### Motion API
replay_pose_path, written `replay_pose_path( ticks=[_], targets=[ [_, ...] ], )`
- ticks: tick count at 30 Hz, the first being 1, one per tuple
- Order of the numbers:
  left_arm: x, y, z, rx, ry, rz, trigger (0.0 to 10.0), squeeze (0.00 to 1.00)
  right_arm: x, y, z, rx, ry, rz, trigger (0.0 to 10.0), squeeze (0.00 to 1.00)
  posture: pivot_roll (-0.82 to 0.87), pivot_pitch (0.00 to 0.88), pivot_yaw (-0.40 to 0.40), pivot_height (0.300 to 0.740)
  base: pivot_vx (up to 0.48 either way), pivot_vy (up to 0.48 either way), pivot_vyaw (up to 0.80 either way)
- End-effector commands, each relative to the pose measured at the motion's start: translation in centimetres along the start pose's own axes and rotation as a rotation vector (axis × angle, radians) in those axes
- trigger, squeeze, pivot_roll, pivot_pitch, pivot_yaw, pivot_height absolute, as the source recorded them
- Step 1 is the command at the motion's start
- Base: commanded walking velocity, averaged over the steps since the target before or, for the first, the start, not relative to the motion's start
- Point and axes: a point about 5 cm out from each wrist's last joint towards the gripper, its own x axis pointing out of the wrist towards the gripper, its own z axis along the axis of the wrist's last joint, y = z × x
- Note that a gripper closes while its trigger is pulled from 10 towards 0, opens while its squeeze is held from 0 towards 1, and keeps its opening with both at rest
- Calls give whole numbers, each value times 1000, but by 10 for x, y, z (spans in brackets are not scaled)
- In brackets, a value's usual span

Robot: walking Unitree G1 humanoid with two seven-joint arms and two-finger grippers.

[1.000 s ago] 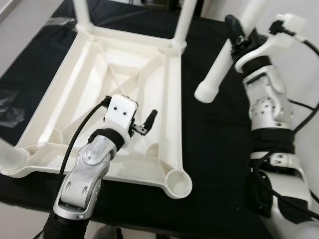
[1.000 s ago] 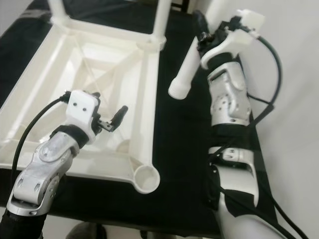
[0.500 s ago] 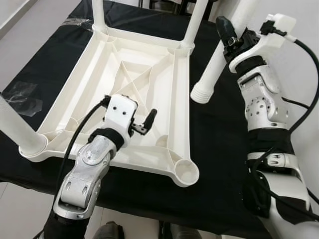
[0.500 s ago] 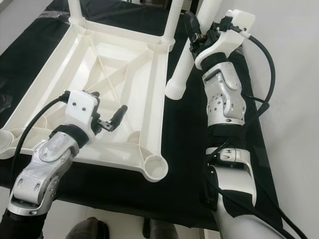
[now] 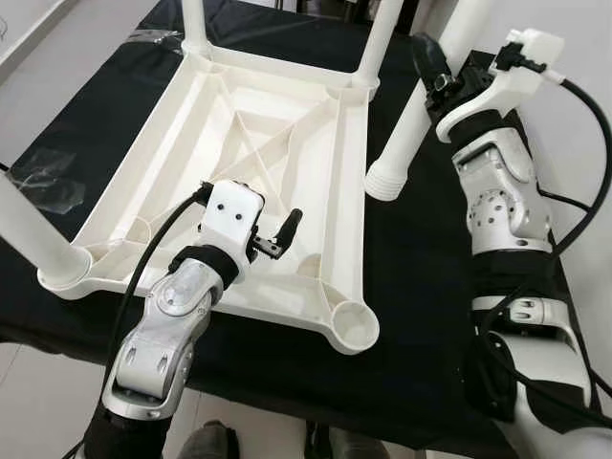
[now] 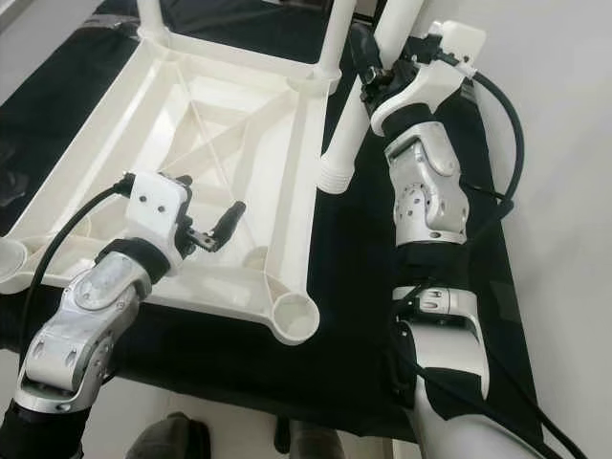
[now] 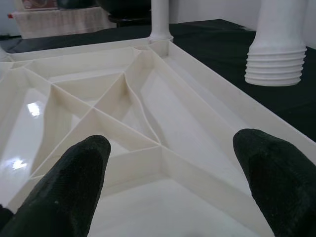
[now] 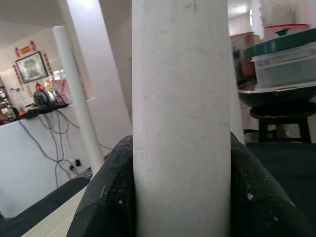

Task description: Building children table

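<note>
White tabletop [image 5: 239, 153] lies upside-down; loose threaded leg [image 5: 406, 129] beside it.

Black-covered table [image 5: 421, 287]: inverted white tabletop [image 5: 239, 163] lying flat.

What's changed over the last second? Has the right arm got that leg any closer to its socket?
Mostly the camera shifted, so more of the upturned table top shows. The right gripper still clamps the loose leg, tilted, its threaded end beside the table's right rim, not at the empty corner socket. The left gripper still hovers open over the table's underside.
</note>
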Motion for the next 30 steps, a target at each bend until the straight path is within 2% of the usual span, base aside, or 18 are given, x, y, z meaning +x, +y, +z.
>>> replay_pose_path(
  ticks=[1,17,30],
  targets=[
    [0,-2,-4,9,19,-14,10000,0,-3,-1,2,-13,-3,0,10000,0,45,183,-94,740,0,0,0],
    [0,-2,-3,12,16,-9,10000,0,-4,1,-1,-4,4,11,10000,0,45,185,-97,740,0,0,0],
    [0,-2,-3,15,16,-8,10000,0,-4,2,-1,-2,6,13,10000,0,46,186,-98,740,-251,0,0]
  ],
)
